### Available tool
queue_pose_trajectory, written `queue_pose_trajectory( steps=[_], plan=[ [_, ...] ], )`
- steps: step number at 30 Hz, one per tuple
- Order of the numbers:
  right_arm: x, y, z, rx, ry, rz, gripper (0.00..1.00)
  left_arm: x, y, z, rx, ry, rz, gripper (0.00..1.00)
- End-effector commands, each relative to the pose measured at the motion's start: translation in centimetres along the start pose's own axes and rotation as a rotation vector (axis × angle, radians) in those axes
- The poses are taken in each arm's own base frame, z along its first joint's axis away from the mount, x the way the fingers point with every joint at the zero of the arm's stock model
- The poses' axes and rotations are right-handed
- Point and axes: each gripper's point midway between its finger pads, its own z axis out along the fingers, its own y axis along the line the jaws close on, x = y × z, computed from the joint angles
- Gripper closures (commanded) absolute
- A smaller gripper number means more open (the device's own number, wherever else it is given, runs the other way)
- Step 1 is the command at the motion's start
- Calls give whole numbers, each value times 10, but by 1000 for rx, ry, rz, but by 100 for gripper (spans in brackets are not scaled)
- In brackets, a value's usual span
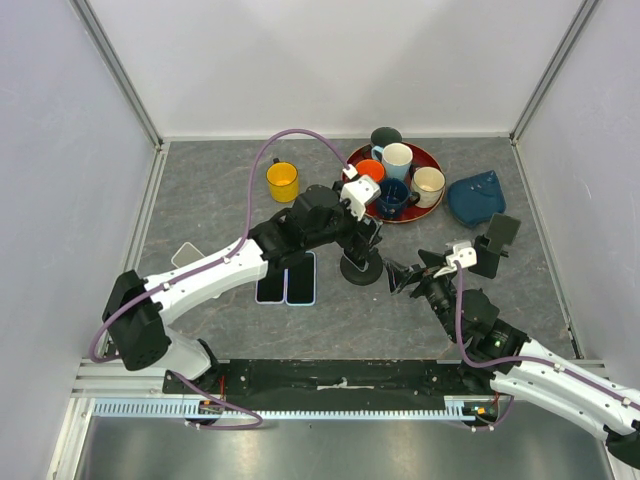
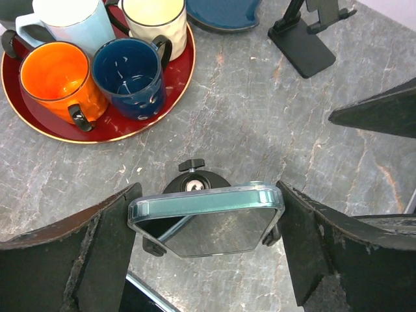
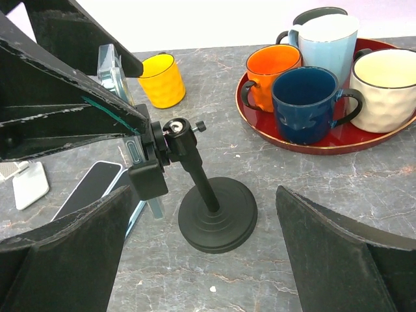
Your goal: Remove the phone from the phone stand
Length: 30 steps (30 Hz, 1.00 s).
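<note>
The phone [image 2: 205, 218], in a clear case with a teal edge, sits in the clamp of a black round-base phone stand [image 1: 361, 268]. My left gripper [image 2: 207, 221] is opening around the phone, with a finger at each side of the case. From above, the left gripper [image 1: 366, 238] is over the stand. In the right wrist view the phone [image 3: 114, 71] stands tilted on the stand [image 3: 218, 214]. My right gripper [image 3: 205, 247] is open, its fingers pointed towards the stand and apart from it. It also shows in the top view [image 1: 402, 276].
A red tray [image 1: 432, 157] with several mugs stands behind the stand. A yellow mug [image 1: 283, 181] is at the back left. Two phones [image 1: 286, 278] lie flat to the left. A blue pouch [image 1: 476, 197] and a second black stand [image 1: 497, 240] are to the right.
</note>
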Motion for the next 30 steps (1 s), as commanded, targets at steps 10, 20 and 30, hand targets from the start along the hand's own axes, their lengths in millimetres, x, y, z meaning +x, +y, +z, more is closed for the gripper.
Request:
queue_pose_trajectory(
  steps=[10,20,30],
  plan=[
    [-2,1,1,-6,-4,-22,2,-57,-13,-26,14,-159,-79,2],
    [16,24,9,-108,79,-81,2,-61,5,-52,-131,-151,-189,1],
    [40,51,29,-203,134,-122,2,-51,8,-63,-179,-119,-265,0]
  ],
)
